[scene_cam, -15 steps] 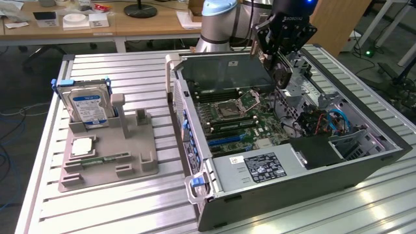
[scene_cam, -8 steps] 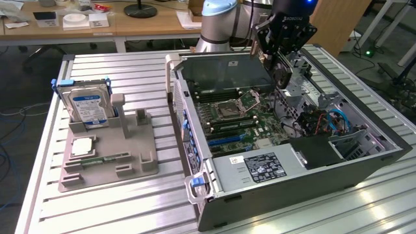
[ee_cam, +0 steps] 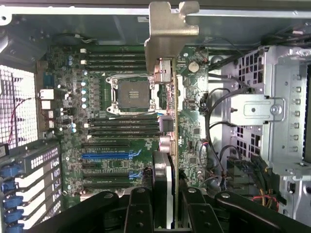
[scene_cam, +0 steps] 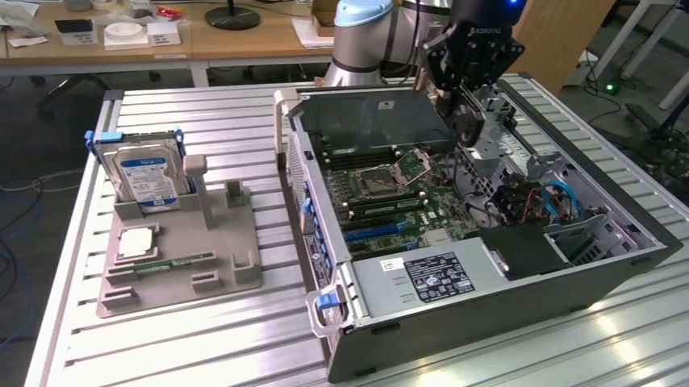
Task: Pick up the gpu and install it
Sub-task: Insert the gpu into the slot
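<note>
- Tabletop (scene_cam: 194, 339): silver, ribbed aluminium slats running along its length, with bright glare at the near corner on the exterior view's right.
- Computer case (scene_cam: 603, 274): lies on its side on the tabletop, side panel off, motherboard (ee_cam: 194, 141) exposed.
- Fingers (ee_cam: 138, 213): clamped narrowly on the gpu (scene_cam: 466, 122). The card hangs on edge above the far part of the case, clear of the motherboard, with its silver bracket (ee_cam: 170, 29) at the end away from the fingers.
- Grey fixture tray (scene_cam: 215, 242): rests on the tabletop at the exterior view's left. It holds an upright hard drive (scene_cam: 145, 173), a flat square processor (scene_cam: 138, 242) and a memory stick (scene_cam: 173, 264).
- Room: wooden desks (scene_cam: 237, 40) with small boxes stand behind the tabletop. The floor is dark, with loose cables (scene_cam: 16, 242) on it.
</note>
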Robot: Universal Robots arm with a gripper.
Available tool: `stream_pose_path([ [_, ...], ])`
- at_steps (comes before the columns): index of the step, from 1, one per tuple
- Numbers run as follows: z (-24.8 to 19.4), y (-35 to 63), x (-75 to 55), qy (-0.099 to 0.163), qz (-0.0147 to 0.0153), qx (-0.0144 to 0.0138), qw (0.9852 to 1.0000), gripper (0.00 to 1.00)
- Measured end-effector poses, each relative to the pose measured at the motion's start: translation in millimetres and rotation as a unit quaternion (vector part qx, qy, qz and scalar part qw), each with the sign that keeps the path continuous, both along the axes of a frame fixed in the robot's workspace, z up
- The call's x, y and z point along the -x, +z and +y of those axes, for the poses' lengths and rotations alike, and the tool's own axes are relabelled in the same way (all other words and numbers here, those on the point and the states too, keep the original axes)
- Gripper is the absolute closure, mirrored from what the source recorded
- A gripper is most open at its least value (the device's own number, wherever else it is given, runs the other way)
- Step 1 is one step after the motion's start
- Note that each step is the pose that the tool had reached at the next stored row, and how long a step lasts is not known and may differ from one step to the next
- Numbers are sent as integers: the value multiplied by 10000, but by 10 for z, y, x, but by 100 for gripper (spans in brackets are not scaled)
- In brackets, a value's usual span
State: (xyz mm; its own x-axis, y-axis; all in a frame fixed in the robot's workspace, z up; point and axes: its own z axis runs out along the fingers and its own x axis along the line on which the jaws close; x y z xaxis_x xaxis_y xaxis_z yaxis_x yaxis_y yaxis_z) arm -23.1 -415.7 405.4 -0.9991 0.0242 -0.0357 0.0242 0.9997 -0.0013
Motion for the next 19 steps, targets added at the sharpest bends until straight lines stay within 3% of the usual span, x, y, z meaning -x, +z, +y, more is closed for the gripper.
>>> stream_pose_path([
  [5,0,0,0,409,0,0,9992,72],
  [10,0,0,0,813,0,0,9967,72],
  [14,0,0,0,1122,0,0,9937,72],
  [19,0,0,0,1512,0,0,9885,72],
])
